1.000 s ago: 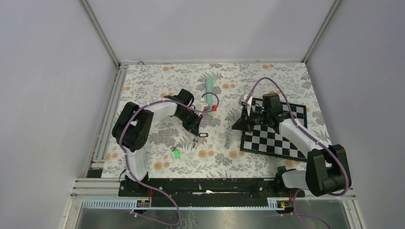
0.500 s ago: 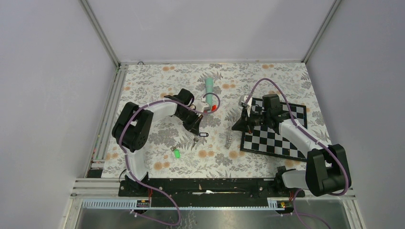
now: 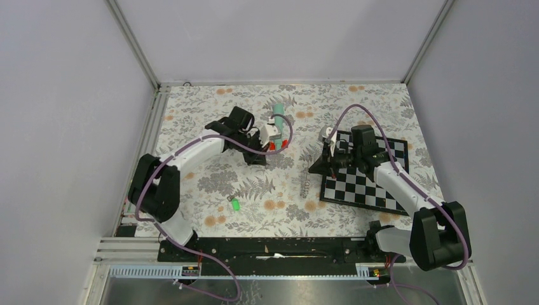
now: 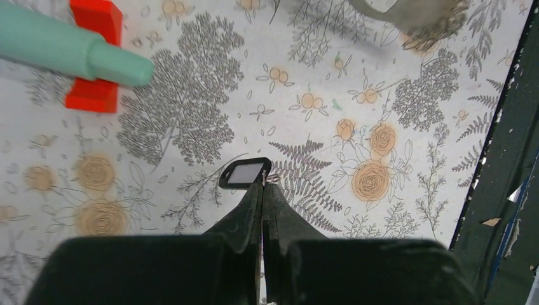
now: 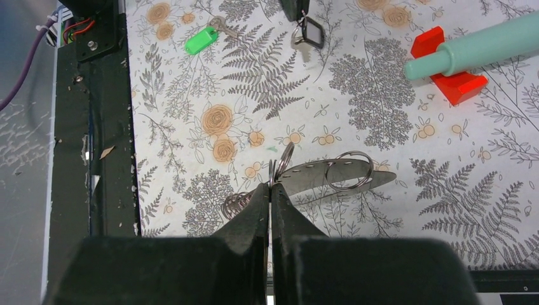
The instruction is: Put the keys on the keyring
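My left gripper is shut on the small ring of the darker key, whose black tag hangs above the floral cloth; the key also shows in the right wrist view. The green-headed key lies on the cloth, apart from both grippers. My right gripper is shut on a metal ring at one end of the grey keyring strap, which carries a second ring and hangs above the cloth.
A teal stick with a red base lies just beyond the left gripper. A chessboard lies under the right arm. A small wire coil sits next to the right fingers. A black rail runs along the near edge.
My left arm has stretched and swung toward the teal stick, lifting the darker key off the cloth where it lay. The right arm has barely moved.
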{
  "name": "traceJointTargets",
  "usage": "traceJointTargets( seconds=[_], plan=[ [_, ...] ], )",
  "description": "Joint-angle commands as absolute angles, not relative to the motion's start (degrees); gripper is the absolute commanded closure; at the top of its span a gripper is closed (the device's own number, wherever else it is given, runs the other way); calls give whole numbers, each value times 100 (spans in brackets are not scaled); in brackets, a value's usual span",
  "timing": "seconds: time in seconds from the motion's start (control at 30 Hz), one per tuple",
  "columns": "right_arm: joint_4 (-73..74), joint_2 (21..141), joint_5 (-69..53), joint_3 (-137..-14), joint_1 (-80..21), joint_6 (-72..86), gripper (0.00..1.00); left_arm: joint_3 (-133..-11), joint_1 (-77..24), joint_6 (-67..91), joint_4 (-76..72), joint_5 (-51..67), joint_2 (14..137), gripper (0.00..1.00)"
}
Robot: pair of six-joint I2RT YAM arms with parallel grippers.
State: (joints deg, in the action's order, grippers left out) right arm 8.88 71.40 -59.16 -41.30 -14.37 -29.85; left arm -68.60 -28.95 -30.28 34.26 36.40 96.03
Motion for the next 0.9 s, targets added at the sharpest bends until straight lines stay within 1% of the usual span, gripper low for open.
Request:
traceJointTargets(
  seconds=[0.0, 0.17, 0.33, 0.43, 0.57, 0.7, 0.87],
  plan=[
    [1089, 7015, -5962, -4587, -1591, -3172, 100, -7184, -2969, -3203, 3363, 3687, 9067, 100],
    [1065, 7007, -5926, -4795, -1713, -3184, 100, -7216, -2979, -3173, 3366, 3980, 8573, 100],
    [854, 7027, -5842, -4978, -2009, -3038, 100, -7216, -3139, -3053, 3278, 3885, 8161, 100],
    [849, 7096, -5823, -5094, -2201, -3047, 100, -7284, -3360, -3158, 3320, 3759, 7927, 100],
    [870, 7160, -5836, -5217, -2363, -3050, 100, -7414, -3867, -3702, 3436, 3397, 7698, 100],
    [889, 7183, -5810, -5234, -2456, -3037, 100, -7549, -4191, -3949, 3445, 3167, 7658, 100],
    [739, 7178, -5814, -5147, -2463, -2820, 100, -7839, -4338, -4000, 3908, 3016, 7809, 100]
  ],
)
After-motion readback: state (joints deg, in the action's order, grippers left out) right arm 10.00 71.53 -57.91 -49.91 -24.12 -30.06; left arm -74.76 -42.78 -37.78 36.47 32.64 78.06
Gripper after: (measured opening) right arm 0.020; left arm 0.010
